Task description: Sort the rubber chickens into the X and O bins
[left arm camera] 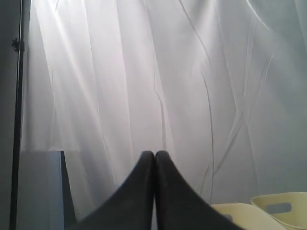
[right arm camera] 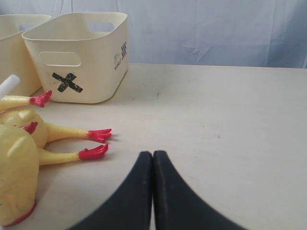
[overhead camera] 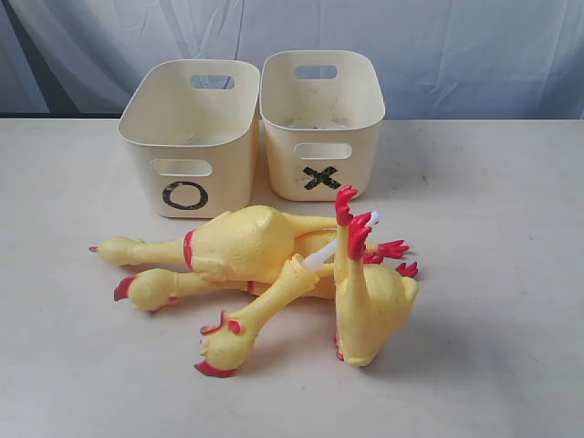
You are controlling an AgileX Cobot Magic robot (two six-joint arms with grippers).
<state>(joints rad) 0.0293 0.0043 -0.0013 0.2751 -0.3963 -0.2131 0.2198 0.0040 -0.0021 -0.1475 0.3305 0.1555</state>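
Chickens (overhead camera: 246,251) lie tangled on tabletop (overhead camera: 493,319); left tool (left arm camera: 154,154), right tool (right arm camera: 152,153) both pressed together. Risk: grabbing one drags neighbours; long bodies could tip bins (overhead camera: 146,155).

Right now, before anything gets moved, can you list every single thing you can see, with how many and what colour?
rubber chickens: four, yellow with red bits, piled on the table in front of the bins.
O bin: one, cream, back left in the exterior view.
X bin: one, cream, right beside the O bin.
white tube: one, white, poking out of the chicken pile.
table: one, pale beige, under everything.
curtain: one, whitish, behind the table.
left claw: one, black, shut, raised in front of the curtain.
right claw: one, black, shut, held well above the table, pointing forward.
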